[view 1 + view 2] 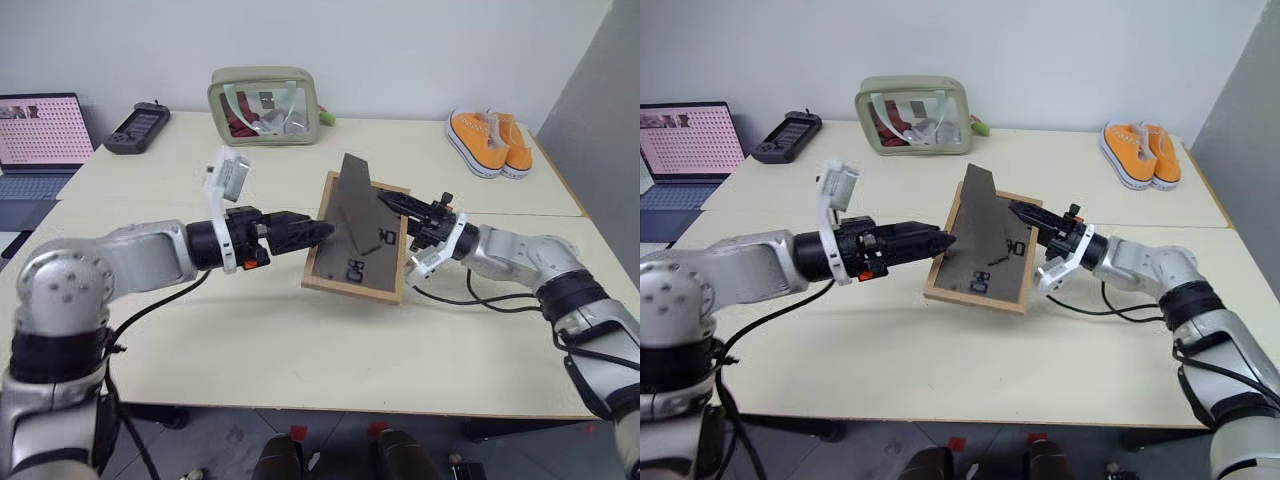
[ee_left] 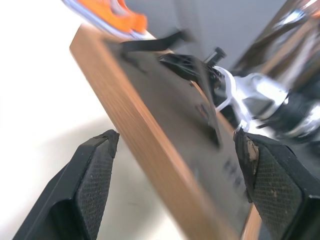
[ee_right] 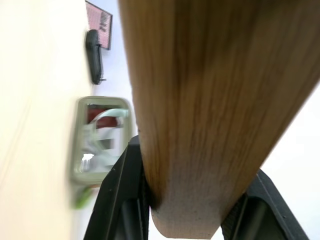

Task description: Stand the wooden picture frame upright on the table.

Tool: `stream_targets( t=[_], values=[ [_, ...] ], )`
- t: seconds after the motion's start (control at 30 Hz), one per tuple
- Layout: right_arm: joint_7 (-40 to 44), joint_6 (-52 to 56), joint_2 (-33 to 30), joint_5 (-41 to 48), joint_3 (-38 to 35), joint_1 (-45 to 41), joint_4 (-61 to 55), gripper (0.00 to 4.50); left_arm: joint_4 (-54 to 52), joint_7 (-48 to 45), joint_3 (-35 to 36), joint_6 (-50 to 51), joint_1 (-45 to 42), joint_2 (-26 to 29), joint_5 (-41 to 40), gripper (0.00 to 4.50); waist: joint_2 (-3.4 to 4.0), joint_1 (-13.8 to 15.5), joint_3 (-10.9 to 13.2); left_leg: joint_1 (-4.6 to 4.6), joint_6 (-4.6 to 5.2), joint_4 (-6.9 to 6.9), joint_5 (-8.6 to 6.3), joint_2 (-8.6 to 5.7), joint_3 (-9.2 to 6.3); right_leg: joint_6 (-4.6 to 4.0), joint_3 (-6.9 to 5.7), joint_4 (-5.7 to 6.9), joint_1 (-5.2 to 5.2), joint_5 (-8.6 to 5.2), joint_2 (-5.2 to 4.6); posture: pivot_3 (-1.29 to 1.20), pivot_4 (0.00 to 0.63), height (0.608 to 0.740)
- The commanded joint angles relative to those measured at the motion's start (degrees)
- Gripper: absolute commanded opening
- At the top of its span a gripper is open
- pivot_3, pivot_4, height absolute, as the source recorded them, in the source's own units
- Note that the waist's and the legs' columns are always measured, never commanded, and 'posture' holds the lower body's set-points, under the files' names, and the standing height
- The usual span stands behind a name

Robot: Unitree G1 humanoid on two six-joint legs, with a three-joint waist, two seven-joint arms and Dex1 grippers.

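Wooden picture frame [image 1: 358, 240] tilts mid-table [image 1: 300, 340], dark matte back and its flap stand facing me. My right gripper [image 1: 412, 212] clamps its light-wood edge; my left gripper [image 1: 318, 232], textured pads spread wide, reaches level at the opposite edge.

The robot has silver-grey metal arms with black joint bands and loose black cables. Each white wrist collar carries a black two-finger left gripper [image 1: 318, 232] and right gripper [image 1: 392, 201]. The finger pads [image 2: 92, 185] have a fine cross-hatched texture.

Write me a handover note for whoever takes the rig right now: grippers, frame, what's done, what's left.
Right gripper: shut on the wooden picture frame at its right edge, holding it tilted, back panel up, stand flap raised.
Left gripper: open, fingers either side of the frame's left edge, not gripping.
Frame's lower edge is well clear of the table.
Done: frame lifted off flat.
Left: set it upright on its stand, release.
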Motion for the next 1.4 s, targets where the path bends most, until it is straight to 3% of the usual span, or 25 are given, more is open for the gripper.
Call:
stream_targets(
  t=[0.03,0.13,0.27,0.47,0.6,0.77,1.4],
  values=[
    [30.4,2.1,7.2,33.8,-4.3,1.2,1.8,1.28,-8.3,-1.1,5.2,-4.8,6.8,0.0,4.0,3.93,-0.01,-0.3,0.0,0.01,0.02,0.01,-0.01,0.02,-0.03,0.00,-0.04,0.01,0.04,0.00,0.00,0.00,0.150,0.740],
    [58.0,22.9,13.6,60.3,-9.6,6.0,-7.4,1.28,-11.0,0.3,6.9,-6.9,11.7,-1.3,5.5,3.93,0.00,-0.4,0.0,0.33,0.20,-0.02,-0.12,0.08,-0.21,0.00,-0.19,-0.09,0.52,0.00,0.02,0.00,0.150,0.740],
    [71.2,38.2,15.7,71.3,-14.1,8.3,-14.2,1.28,-12.3,2.3,7.7,-7.8,13.4,-2.3,4.5,3.93,0.04,0.9,0.0,0.54,0.23,-0.02,-0.15,0.04,-0.28,0.00,-0.26,-0.10,0.73,0.00,0.00,0.00,0.150,0.740],
    [75.4,55.4,18.2,76.9,-19.1,9.6,-17.2,1.28,-12.6,0.8,9.8,-7.9,18.0,-0.8,5.3,3.93,0.04,1.3,0.0,0.59,0.23,-0.05,-0.16,0.05,-0.23,-0.02,-0.21,-0.13,0.72,-0.03,0.07,0.00,0.150,0.740],
    [76.5,60.6,18.5,76.1,-20.0,11.7,-18.8,1.28,-12.3,-2.6,12.2,-8.3,24.8,1.1,9.3,3.93,0.05,1.0,0.0,0.58,0.23,-0.13,-0.16,0.08,-0.15,-0.06,-0.15,-0.11,0.60,-0.06,0.10,0.00,0.150,0.740],
    [77.8,61.2,18.2,73.6,-19.5,15.6,-20.1,1.28,-11.2,-6.4,14.5,-9.7,29.8,2.0,13.3,3.93,0.05,0.7,0.0,0.59,0.23,-0.19,-0.16,0.12,-0.13,-0.09,-0.14,-0.12,0.57,-0.09,0.15,0.00,0.150,0.740],
    [85.3,66.0,18.8,69.9,-17.5,25.6,-26.8,1.28,-9.1,-13.1,17.0,-7.3,29.1,6.5,12.4,3.93,0.06,0.7,0.1,0.59,0.22,-0.26,-0.17,0.16,-0.05,-0.08,-0.09,-0.20,0.54,-0.12,0.18,0.00,0.150,0.740]
  ],
)
